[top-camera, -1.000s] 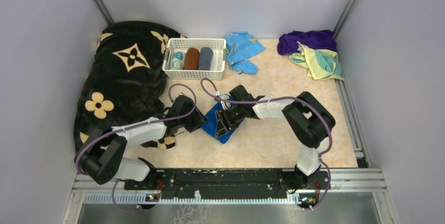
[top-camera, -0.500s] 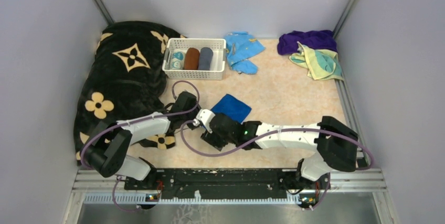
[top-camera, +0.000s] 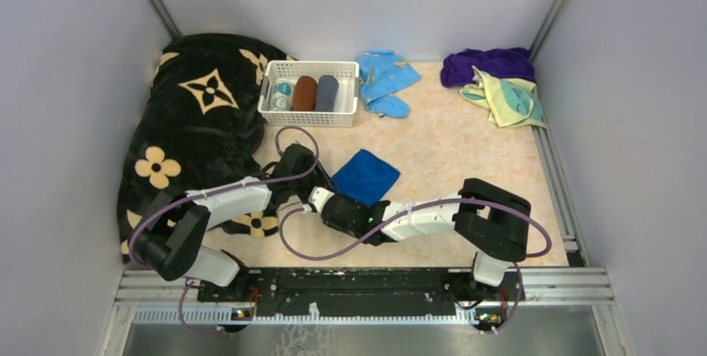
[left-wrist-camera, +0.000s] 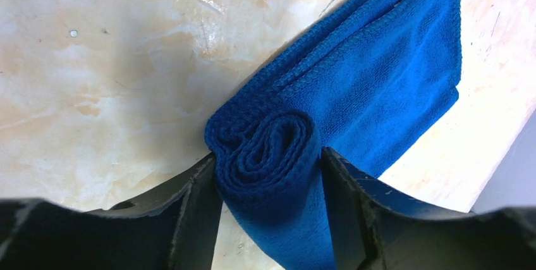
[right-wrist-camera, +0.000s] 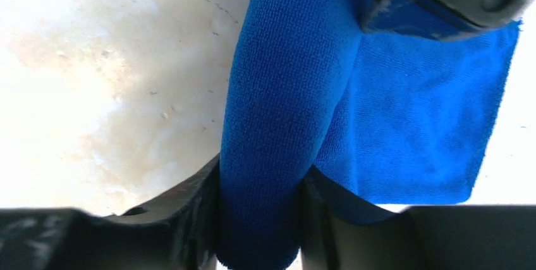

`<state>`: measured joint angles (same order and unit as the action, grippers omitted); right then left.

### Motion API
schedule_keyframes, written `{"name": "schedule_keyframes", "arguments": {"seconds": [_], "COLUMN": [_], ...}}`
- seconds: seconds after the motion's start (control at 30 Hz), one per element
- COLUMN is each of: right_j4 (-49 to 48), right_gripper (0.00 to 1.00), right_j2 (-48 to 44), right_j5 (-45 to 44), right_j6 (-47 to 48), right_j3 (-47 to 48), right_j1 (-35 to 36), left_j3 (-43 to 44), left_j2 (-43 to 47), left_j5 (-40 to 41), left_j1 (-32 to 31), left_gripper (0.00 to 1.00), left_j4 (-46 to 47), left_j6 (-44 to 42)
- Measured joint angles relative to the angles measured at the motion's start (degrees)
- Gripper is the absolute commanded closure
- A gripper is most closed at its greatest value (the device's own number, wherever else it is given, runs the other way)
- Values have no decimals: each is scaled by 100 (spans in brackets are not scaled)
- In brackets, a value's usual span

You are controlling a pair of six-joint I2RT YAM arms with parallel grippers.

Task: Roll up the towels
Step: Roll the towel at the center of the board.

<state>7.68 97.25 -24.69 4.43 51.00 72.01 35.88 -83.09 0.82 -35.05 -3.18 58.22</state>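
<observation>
The blue towel (top-camera: 367, 174) lies on the bench (top-camera: 450, 147) just in front of the basket (top-camera: 307, 117), on the side nearer the arms. The edge farthest from the basket is wound into a tight roll of a few turns. The rest lies flat, pointing back toward the basket.

The left hand (left-wrist-camera: 268, 175) is clamped on one end of the roll, with the spiral showing between its fingers. The right hand (right-wrist-camera: 262, 188) is clamped across the roll further along.

By my reckoning this first towel is well short of half rolled, since most of the flat part has yet to be wound in. The purple towel (top-camera: 488, 64) and the yellow towel (top-camera: 510, 99) lie crumpled together well to the right of the basket, touching each other and not yet rolled.
</observation>
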Motion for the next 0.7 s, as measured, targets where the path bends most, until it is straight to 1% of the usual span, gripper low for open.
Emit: {"name": "schedule_keyframes", "arguments": {"seconds": [0.07,0.13,0.2,0.3,0.43,0.53,0.63,0.7], "right_j4": [0,-35,-146,-328,-870,-1373,-1941,-2332], "right_gripper": [73,77,79,79,79,79,79,79], "right_j2": [0,-33,-219,-498,-544,-431,-13,295], "right_j5": [168,520,1102,2430,4094,5318,6227,6679], "right_j6": [2,-24,-127,-428,-962,-1495,-2006,-2363], "right_j3": [-2,-24,-160,-361,-643,-861,-903,-944], "right_j1": [-44,-164,-422,-1060,-1875,-2450,-2806,-2977], "left_j3": [2,-2,-46,-260,-555,-798,-1029,-1147], "left_j2": [20,98,254,743,1486,1921,2083,2072], "left_j5": [-2,24,85,173,221,195,66,-22], "left_j1": [-4,-11,-9,-9,-4,-4,-4,-4], "left_gripper": [28,23,17,13,10,9,9,11], "left_j4": [22,-31,-157,-378,-481,-452,-323,-195], "left_j6": [2,-13,-44,-63,-61,-17,44,83]}}
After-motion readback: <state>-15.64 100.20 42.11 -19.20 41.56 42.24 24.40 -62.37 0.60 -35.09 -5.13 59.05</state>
